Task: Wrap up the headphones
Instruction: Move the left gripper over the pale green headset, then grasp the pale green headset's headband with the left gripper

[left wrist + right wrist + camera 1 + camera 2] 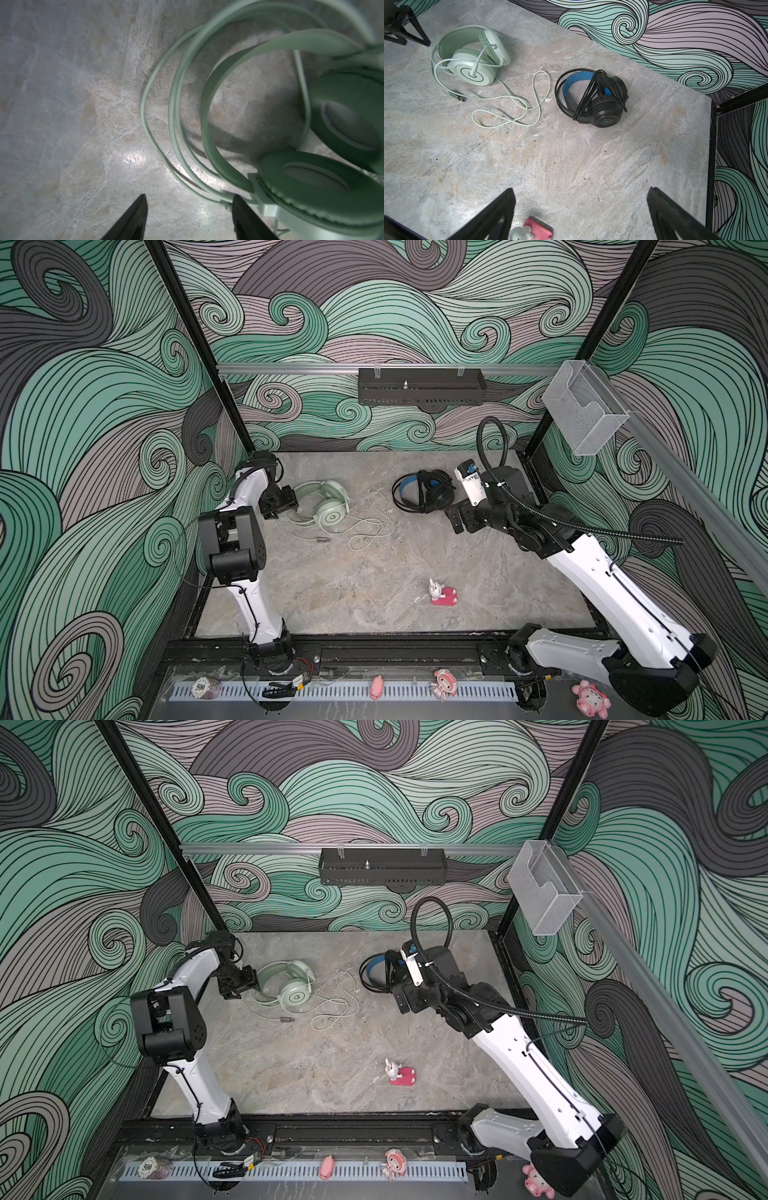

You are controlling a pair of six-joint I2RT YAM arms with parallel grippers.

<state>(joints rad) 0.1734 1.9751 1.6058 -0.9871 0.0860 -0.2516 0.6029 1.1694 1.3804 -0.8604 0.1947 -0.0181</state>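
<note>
Grey marbled worktop (353, 572), a few dark specks near the middle. Mint-green headphones (326, 504) lie far left, earcups close together. Their pale cable (376, 522) has a few loops beside the band; the rest sprawls in loose curves toward the centre, with the plug (322, 538) flat on the surface. Black headphones (428, 491) with a blue inner band lie just right of centre, with a black cable (588, 93) wound across them. Well apart, nearer the front, is a small white rabbit toy (441, 594) on a pink base.

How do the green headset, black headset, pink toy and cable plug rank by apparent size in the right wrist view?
1-2. green headset and black headset: about alike, no ranking.
3. pink toy: cut off by the frame edge and nearer the camera, so unsure.
4. cable plug: smallest.
</note>
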